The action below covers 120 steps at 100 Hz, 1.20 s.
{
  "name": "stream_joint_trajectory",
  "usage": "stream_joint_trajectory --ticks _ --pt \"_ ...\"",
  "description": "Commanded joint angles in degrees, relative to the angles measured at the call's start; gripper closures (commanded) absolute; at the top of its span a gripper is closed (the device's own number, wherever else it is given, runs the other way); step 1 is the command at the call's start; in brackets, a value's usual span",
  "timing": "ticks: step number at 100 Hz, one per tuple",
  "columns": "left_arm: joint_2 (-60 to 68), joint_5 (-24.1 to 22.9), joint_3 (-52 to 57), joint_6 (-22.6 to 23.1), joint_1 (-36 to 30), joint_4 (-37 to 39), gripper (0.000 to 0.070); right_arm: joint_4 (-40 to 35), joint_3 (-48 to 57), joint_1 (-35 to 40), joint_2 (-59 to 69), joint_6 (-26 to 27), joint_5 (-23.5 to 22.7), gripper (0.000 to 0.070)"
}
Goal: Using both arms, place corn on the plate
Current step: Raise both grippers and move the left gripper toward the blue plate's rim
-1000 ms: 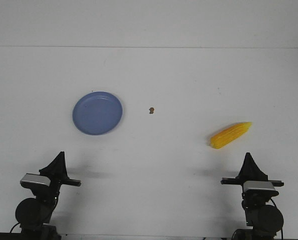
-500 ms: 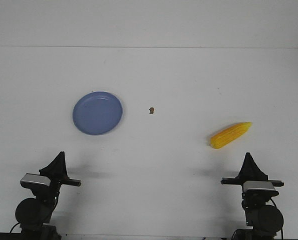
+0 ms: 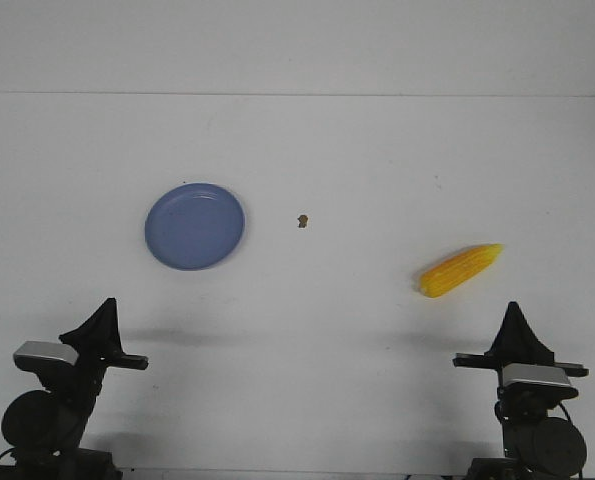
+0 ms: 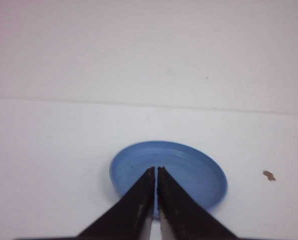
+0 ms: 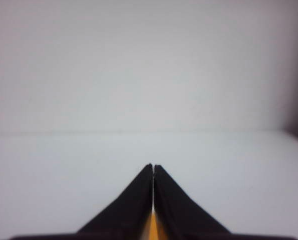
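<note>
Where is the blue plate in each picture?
Front view: the plate lies left of centre on the white table, ahead of the left gripper.
Left wrist view: the plate sits low in the middle, just beyond the closed black fingers.
Right wrist view: not in it; only a sliver of the corn shows.
Shared landmark: the tiny brown speck beside the plate, also in the left wrist view.

plate (image 3: 195, 226) left on table (image 3: 357, 150) | speck (image 3: 302, 221) centre | corn (image 3: 461, 270) right, nearer
</note>
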Motion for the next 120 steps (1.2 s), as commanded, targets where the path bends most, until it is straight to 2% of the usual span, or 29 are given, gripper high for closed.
stream_joint_trajectory --ticks 1,8,30,50,78,97,100,103,116,120 --pt "3.9 -0.2 4.6 -1.9 0.0 -1.8 0.0684 -3.1 4.0 0.0 1.8 1.0 1.5 0.0690" --pt "8.7 -0.2 9.6 -2.5 0.0 -4.6 0.0684 -8.3 9.2 0.0 5.2 1.0 3.0 0.0690" --pt "23.8 -0.2 25.0 -2.6 0.0 -13.1 0.0684 -24.9 25.2 0.0 18.4 1.0 2.8 0.0690" --pt "35.3 -0.1 34.6 -3.1 0.0 -22.0 0.0684 -36.1 35.4 0.0 30.6 1.0 2.5 0.0690" --pt "40.4 0.5 36.2 -3.1 0.0 -25.4 0.0684 -38.0 37.5 0.0 39.4 1.0 2.2 0.0690" --pt "39.9 0.5 36.2 -3.1 0.0 -25.2 0.0672 -38.1 37.5 0.0 40.0 0.9 -0.2 0.0680" --pt "39.9 0.5 36.2 -3.1 0.0 -25.2 0.0639 -38.2 37.5 0.0 40.0 0.9 -0.8 0.0651" --pt "39.9 0.5 36.2 -3.1 0.0 -25.3 0.0585 -38.2 37.5 0.0 39.9 0.9 -1.2 0.0592" --pt "39.9 0.5 36.2 -3.2 0.0 -25.2 0.0301 -38.6 37.5 0.0 39.9 1.0 -2.3 0.0213" --pt "39.9 0.5 36.2 -3.2 0.0 -25.2 0.0255 -38.6 37.5 0.0 39.9 1.0 -2.3 0.0174"
